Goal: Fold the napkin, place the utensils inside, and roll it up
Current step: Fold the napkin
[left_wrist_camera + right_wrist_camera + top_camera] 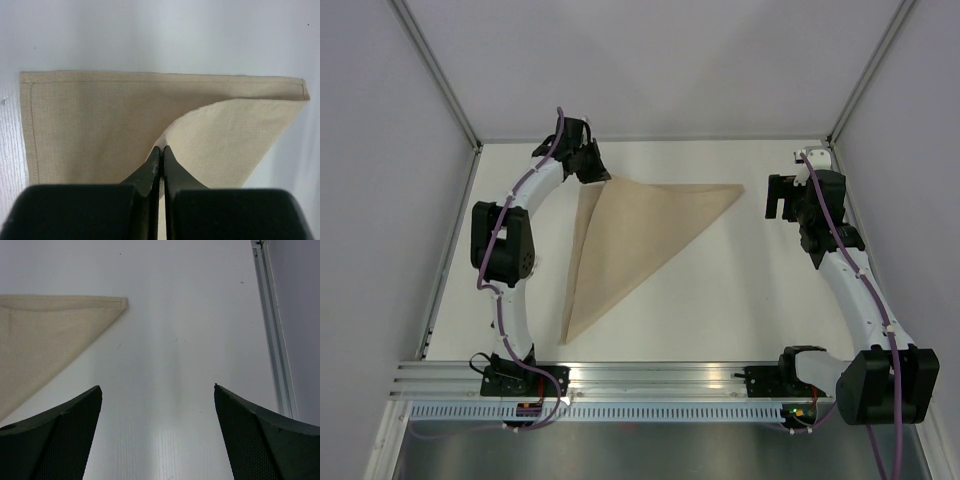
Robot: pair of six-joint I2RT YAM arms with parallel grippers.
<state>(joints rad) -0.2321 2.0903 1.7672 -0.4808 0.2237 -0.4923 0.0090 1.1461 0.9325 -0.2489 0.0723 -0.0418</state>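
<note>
Left tool [161, 150]: fingers pressed together, pinching a lifted edge of the upper layer of the napkin [630, 235] at its far left corner. The napkin lies on the bench [720, 300], folded into a triangle, with one tip pointing right and another toward the arm bases. Right tool [157, 390]: fingers spread wide, holding nothing, just beyond the napkin's right tip and apart from it.

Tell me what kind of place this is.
Probably a robotics lab test cell: a white table boxed in by plain wall panels, with the left arm and right arm bolted to an aluminium rail.
</note>
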